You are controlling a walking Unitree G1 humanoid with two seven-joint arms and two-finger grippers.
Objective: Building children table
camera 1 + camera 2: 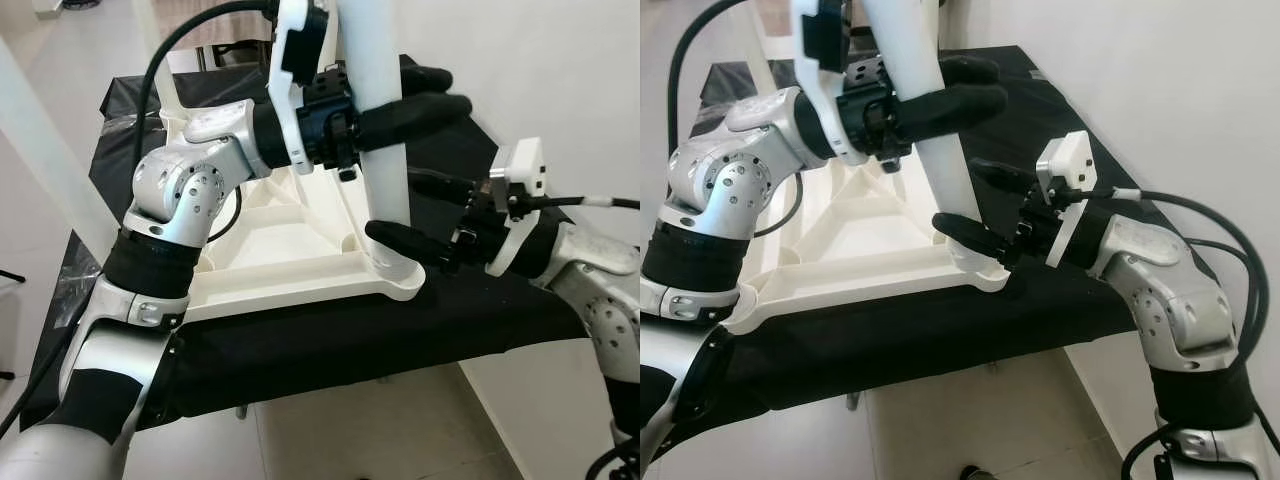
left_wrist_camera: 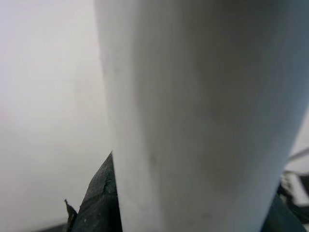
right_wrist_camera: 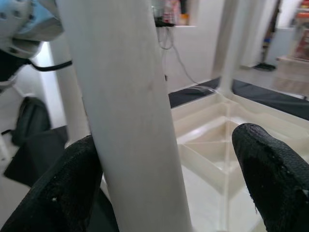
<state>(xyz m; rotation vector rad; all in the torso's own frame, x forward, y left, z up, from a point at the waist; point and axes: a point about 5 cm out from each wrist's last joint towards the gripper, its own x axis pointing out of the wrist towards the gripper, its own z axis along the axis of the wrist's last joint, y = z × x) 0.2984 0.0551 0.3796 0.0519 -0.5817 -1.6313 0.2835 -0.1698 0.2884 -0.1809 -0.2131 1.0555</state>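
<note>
No legible brand, label or writing can be made out on any part.

The white tabletop (image 1: pixel 290 250) lies upside down at the centre of the left eye view, its ribbed underside facing up. It rests on a black-draped surface (image 1: pixel 400 330) that spans the frame from left to right. A white table leg (image 1: pixel 380 130) stands upright at the tabletop's near right corner, seated in the corner socket (image 1: pixel 405 275), and runs out of the top of the frame.

The left gripper (image 1: pixel 405 105), upper centre, is clenched around the leg; one black finger lies in front of the leg and one behind it. In the left wrist view the leg (image 2: pixel 203 116) sits very close to the lens.

The right gripper (image 1: pixel 410 210), centre right, straddles the leg's lower end just above the socket. Its fingers (image 3: pixel 275 174) are spread, one on each side; in the right wrist view one finger touches the leg (image 3: pixel 130 111) and the other stands apart from it.

Another white leg (image 1: pixel 45 160) crosses the left side of the frame diagonally. A black cable (image 1: pixel 185 35) arcs across the upper left, and a second cable (image 1: pixel 590 200) runs off the right edge. A pale wall (image 1: pixel 540 70) fills the upper right; light floor tiles (image 1: pixel 380 430) occupy the bottom centre.
</note>
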